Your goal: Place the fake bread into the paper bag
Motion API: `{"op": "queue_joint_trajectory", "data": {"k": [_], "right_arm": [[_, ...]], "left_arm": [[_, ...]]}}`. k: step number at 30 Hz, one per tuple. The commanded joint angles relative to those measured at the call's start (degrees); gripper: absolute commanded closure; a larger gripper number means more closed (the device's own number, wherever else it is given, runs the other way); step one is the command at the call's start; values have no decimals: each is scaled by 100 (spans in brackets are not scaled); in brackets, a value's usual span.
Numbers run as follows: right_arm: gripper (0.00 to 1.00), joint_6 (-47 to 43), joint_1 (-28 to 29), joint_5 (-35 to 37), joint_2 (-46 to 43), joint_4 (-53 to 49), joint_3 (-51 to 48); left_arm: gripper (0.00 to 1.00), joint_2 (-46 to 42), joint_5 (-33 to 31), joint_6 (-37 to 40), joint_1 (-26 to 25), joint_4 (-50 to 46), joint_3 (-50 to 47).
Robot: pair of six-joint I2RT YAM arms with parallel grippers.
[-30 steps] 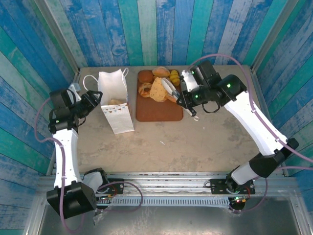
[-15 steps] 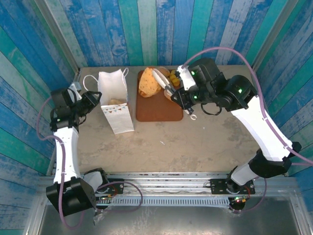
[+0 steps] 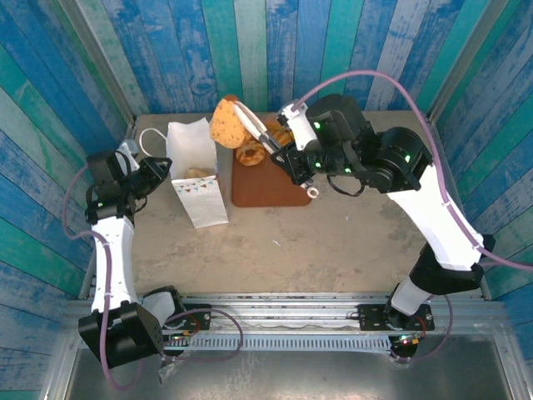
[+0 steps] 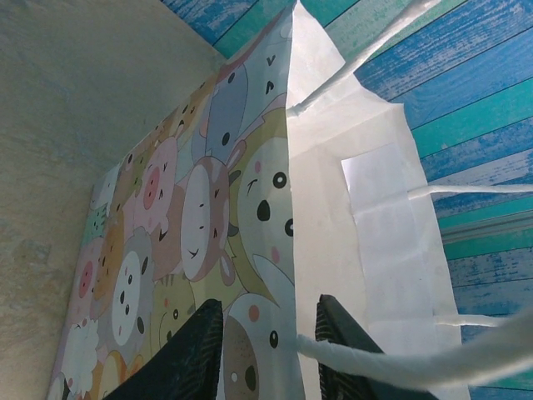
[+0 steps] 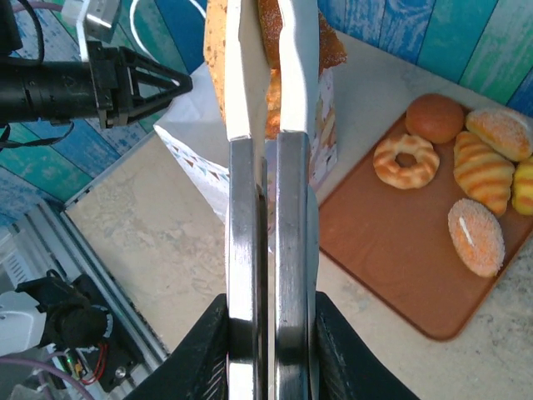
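Right end effector [image 3: 240, 108] is clenched on metal tongs pinching a wedge-shaped piece of fake bread [image 3: 222, 123], held clear of the tabletop [image 3: 333, 242] just beside the open mouth of the paper bag [image 3: 196, 179]. Left end effector [image 3: 163, 167] straddles the bag's side edge (whether it has pinched the paper I cannot tell). Other rolls [image 5: 484, 163] and a bagel [image 3: 248, 153] lie on the brown board [image 3: 271, 190]. Glossy and probably light, such pieces look slippery; a pinch across the thickest middle seems safest.

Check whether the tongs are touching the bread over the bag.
Touching. The right wrist view shows the tongs closed on the bread, which is pinched between their white tips.
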Motion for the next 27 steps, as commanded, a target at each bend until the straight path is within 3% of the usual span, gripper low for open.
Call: {"op": "queue_joint_trajectory", "data": {"k": [1, 14, 27], "right_arm": [[76, -249, 262, 300, 138, 575, 138], [76, -428, 534, 637, 1296, 1022, 861], [76, -458, 545, 850, 2042, 1551, 878]], "left_arm": [[68, -140, 119, 0, 28, 136, -52], [73, -255, 72, 258, 28, -113, -55], [77, -256, -106, 650, 27, -453, -29]]}}
